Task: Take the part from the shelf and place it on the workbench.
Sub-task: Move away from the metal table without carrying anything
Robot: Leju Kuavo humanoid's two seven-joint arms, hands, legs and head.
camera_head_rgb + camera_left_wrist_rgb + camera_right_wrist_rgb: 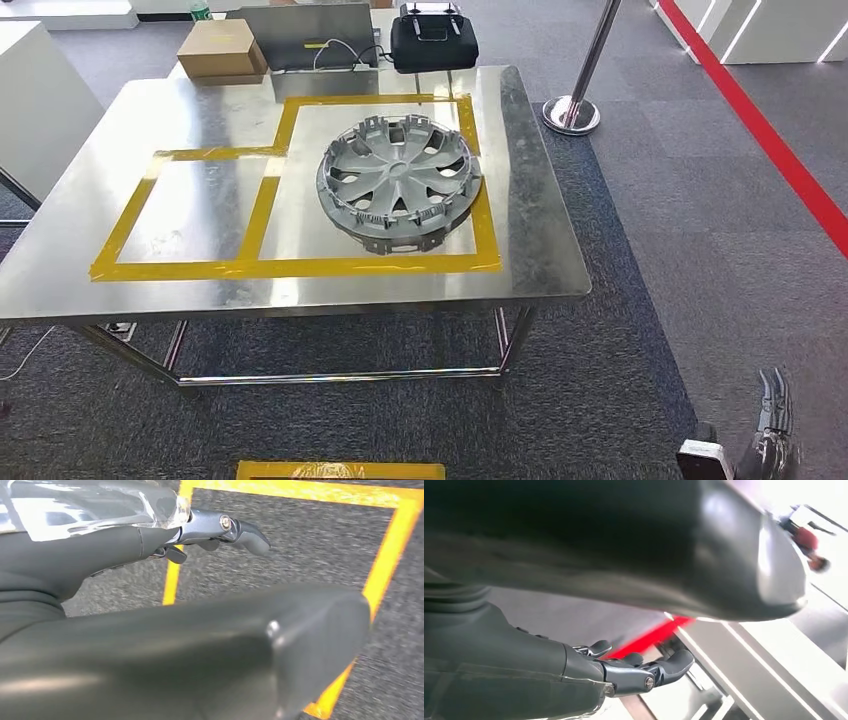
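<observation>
Item: my right hand (770, 425), near right, hanging low beside me over the carpet, fingers loosely apart, grasping nothing. My left hand (220, 530), likewise released, hangs over floor tape (380, 575). Item: part (399, 182), a round grey wheel cover, flat on the counter (530, 270), inside the right taped square, far and left of my right hand. Placement looks done; round, no long axis.

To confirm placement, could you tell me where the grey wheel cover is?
Head view: the grey plastic wheel cover lies flat on the steel workbench, right of centre, inside the larger yellow-taped square.
</observation>
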